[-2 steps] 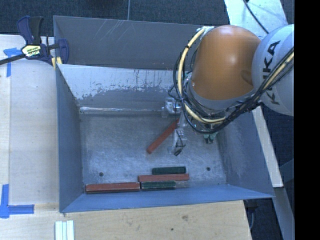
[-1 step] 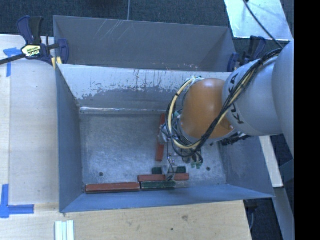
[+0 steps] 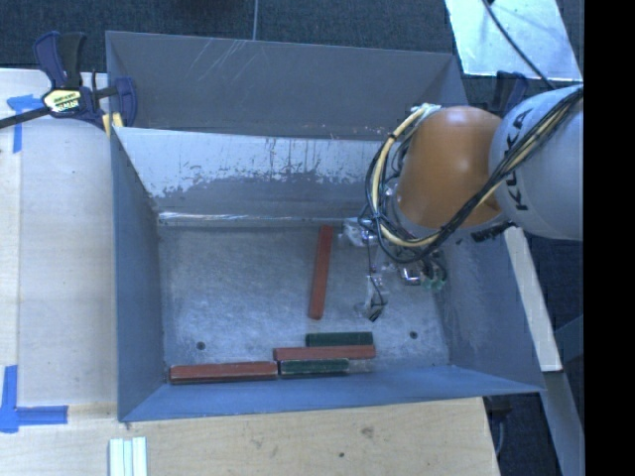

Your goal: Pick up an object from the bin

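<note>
The pincer point(image 3: 375, 303) hangs low over the floor of the grey bin point(image 3: 139, 266), right of centre. Whether it is wide or narrow cannot be told. Just to its left lies the slanted red-brown bar point(image 3: 319, 271), and just below it the upper green bar point(image 3: 339, 340). There are five bars in all: three red-brown and two dark green. Four crowd along the near wall, the upper green bar among them, with the middle red-brown bar point(image 3: 322, 353), the lower green bar point(image 3: 315, 367) and the long red-brown bar point(image 3: 223, 371). The left half of the floor lies bare but for the bars along the near wall.
</note>
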Robot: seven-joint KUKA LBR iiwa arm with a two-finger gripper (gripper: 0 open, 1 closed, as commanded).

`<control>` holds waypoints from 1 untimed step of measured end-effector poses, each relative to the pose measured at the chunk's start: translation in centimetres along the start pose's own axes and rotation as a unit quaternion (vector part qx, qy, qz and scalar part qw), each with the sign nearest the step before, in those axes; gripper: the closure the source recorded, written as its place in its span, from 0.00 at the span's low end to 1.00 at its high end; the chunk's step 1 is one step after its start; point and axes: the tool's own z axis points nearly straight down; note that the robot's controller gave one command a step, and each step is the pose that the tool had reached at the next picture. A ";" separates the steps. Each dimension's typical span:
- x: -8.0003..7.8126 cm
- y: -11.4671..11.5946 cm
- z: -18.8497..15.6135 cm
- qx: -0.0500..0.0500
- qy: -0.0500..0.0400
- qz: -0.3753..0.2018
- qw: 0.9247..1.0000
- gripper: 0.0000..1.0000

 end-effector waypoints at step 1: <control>-4.5 2.9 4.2 -0.002 0.001 -0.168 0.986 0.00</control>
